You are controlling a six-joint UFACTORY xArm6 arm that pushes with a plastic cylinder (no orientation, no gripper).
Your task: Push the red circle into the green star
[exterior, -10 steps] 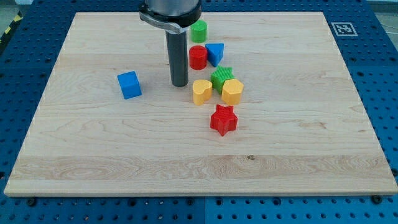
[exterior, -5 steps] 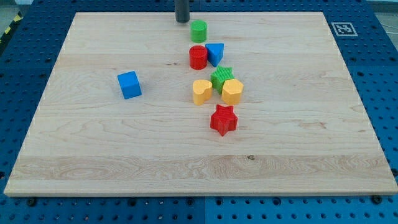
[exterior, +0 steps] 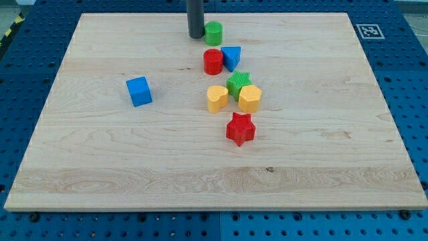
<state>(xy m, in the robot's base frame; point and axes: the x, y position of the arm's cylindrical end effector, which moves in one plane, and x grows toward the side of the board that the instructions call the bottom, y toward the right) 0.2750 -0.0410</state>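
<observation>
Pale matt wooden board (exterior: 134,161)

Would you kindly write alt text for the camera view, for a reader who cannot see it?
My tip rests near the wooden board's top edge, just left of a green cylinder. Below are the red circle touching a blue triangle, then the green star, two yellow blocks and a red star. A blue cube sits apart at left.

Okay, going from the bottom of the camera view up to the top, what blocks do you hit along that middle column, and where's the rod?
red star → yellow heart → green star → red circle → green cylinder, with my tip just to its left, at the view's top.
</observation>
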